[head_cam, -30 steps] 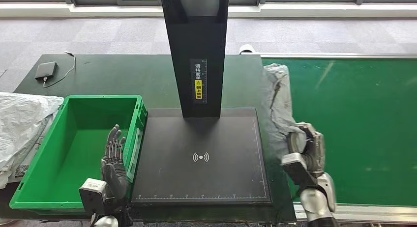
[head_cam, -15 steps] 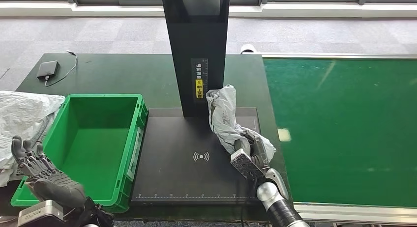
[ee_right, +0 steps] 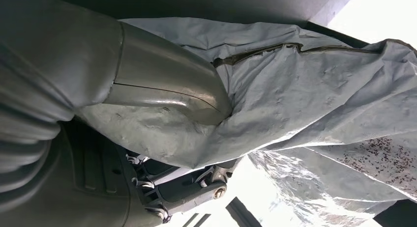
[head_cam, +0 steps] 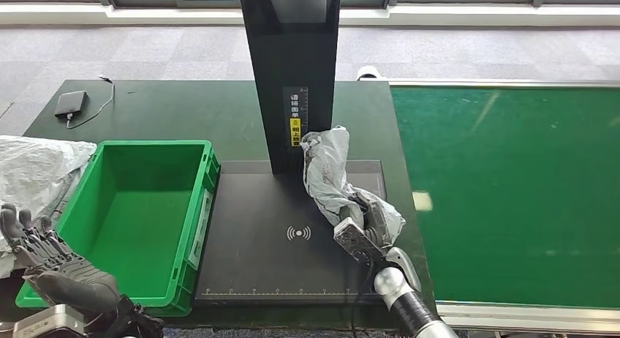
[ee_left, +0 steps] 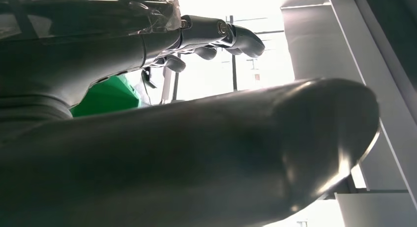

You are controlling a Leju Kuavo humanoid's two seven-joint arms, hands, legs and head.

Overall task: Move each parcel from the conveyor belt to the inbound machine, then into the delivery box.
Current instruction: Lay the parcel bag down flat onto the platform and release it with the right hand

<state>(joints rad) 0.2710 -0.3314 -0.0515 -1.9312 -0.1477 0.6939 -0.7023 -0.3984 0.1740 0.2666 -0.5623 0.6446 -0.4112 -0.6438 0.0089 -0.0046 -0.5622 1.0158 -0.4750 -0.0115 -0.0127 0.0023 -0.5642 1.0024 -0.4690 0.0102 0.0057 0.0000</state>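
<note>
My right hand (head_cam: 363,228) grips a crumpled grey plastic parcel (head_cam: 328,171) over the right half of the black inbound machine's scanning plate (head_cam: 256,228). The parcel rises from the hand and leans toward the machine's black column (head_cam: 292,74). Up close in the right wrist view, the thumb (ee_right: 167,87) presses into the wrinkled grey parcel (ee_right: 314,94). My left hand (head_cam: 44,261) hangs at the front left, beside the green delivery box (head_cam: 139,206), fingers spread and holding nothing. The left wrist view shows the fingertips (ee_left: 236,38) apart. The green conveyor belt (head_cam: 512,192) lies on the right.
A heap of white plastic wrap (head_cam: 33,173) lies left of the green box. A small black device with a cable (head_cam: 69,104) sits at the table's far left corner. Grey carpet and window frames run behind the table.
Over the second, my right hand carried the parcel from the belt's edge leftward onto the scanning plate. My left hand rose from the box's right wall over to the front left corner.
</note>
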